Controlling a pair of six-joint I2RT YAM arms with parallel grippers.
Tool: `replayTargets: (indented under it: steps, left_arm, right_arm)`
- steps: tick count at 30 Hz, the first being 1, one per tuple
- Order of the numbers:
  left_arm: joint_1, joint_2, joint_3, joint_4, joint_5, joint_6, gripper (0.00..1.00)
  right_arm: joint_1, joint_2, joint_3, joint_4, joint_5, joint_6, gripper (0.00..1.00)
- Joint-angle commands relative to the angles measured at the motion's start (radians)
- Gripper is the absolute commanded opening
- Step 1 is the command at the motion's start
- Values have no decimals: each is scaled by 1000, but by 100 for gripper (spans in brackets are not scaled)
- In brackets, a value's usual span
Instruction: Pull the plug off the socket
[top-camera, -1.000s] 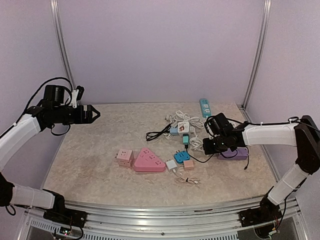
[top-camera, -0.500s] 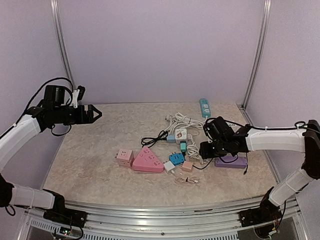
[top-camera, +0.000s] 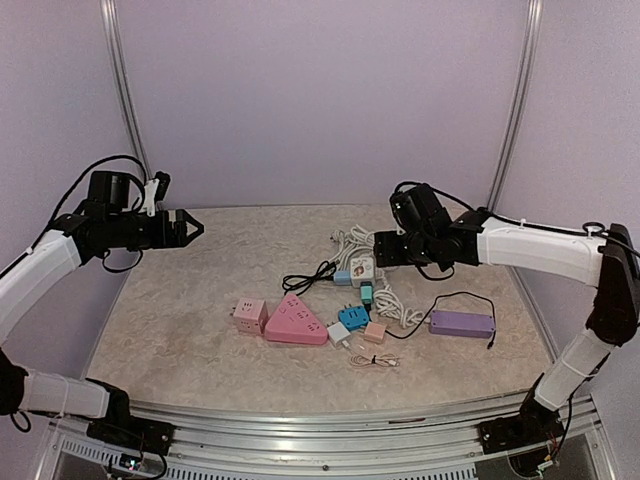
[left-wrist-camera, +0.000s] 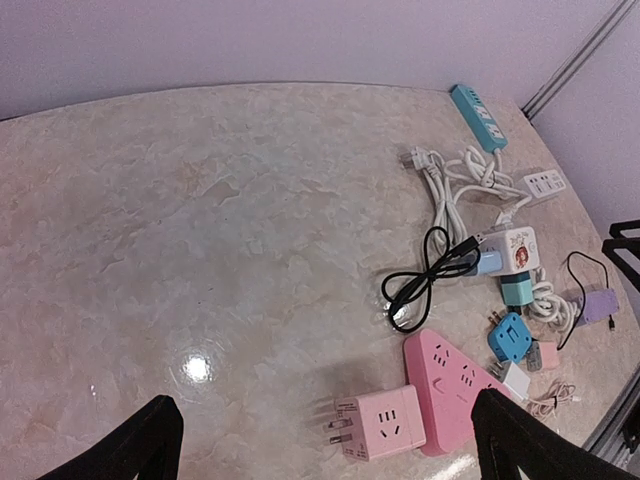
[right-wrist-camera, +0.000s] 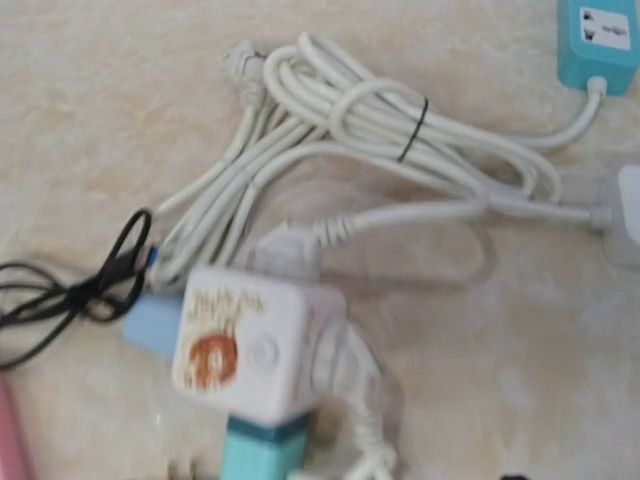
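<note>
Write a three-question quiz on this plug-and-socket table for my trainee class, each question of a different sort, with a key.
1. True or false: the left gripper is shut on a plug.
2. Which thing lies nearest the right gripper? A. pink triangular socket B. white cube socket C. purple power strip
3. Fill in: the cable leading from the light-blue plug in the cube's side is ____ in colour.
Key: 1 false, its jaws stand open in the air, holding nothing; 2 B; 3 black.
</note>
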Motion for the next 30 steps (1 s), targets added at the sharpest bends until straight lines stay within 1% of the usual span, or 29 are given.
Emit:
replayTargets:
  steps: [1, 6, 10, 16, 21, 30]
  left_arm:
    - [-5, -21, -14, 11, -13, -2, 99]
    - [-5, -22, -15, 8, -13, 3, 99]
    - [-5, -25, -15, 4, -18, 10, 99]
    - [-5, -32, -18, 5, -7, 5, 99]
    - [-5, -32, -18, 3, -5, 8, 99]
    - [-5, -39, -18, -3, -23, 17, 99]
  right_arm:
    - [23, 132, 101, -55, 102, 19, 76]
    - [53, 275, 216, -78, 166, 53, 75]
    - [61, 379, 308, -120, 183, 85, 75]
    - [74, 481, 402, -149, 219, 113, 77]
    - [76, 571, 512, -243, 285, 142, 79]
    - [76, 611, 523, -233, 281, 176, 79]
